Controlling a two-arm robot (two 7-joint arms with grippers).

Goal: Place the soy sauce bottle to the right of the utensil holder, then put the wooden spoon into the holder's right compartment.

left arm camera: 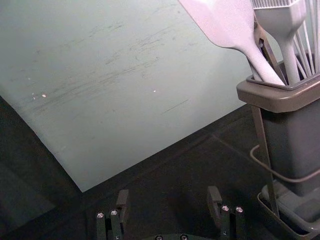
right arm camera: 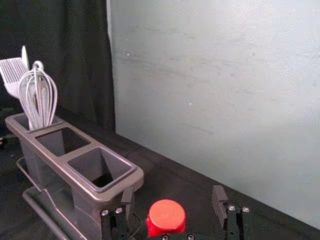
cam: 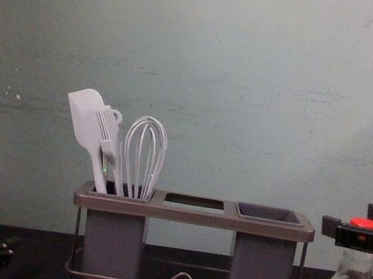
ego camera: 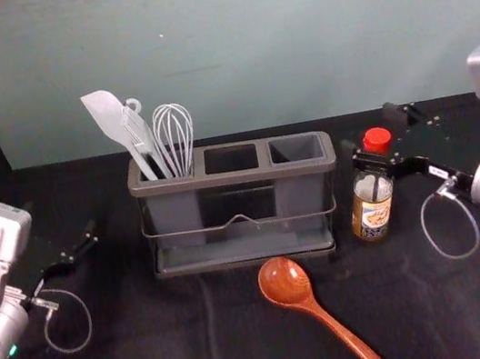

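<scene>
Head view: right gripper (ego camera: 373, 135), spread wide and empty, straddles bottle's cap (ego camera: 377, 138) (left gripper (ego camera: 61, 224) likewise, at left)

Way in from above at centre and right; tools crowd the left.
The middle compartment (ego camera: 230, 159) and right compartment (ego camera: 297, 148) open upward; spatula (ego camera: 110, 118), brush (ego camera: 140, 132) and whisk (ego camera: 175, 135) obstruct the left one. The bottle (ego camera: 371, 207) and right gripper (ego camera: 375, 136) narrow the holder's (ego camera: 323, 166) right side. The spoon (ego camera: 287, 282) lies in front; room runs between holder and left gripper (ego camera: 60, 221).
</scene>
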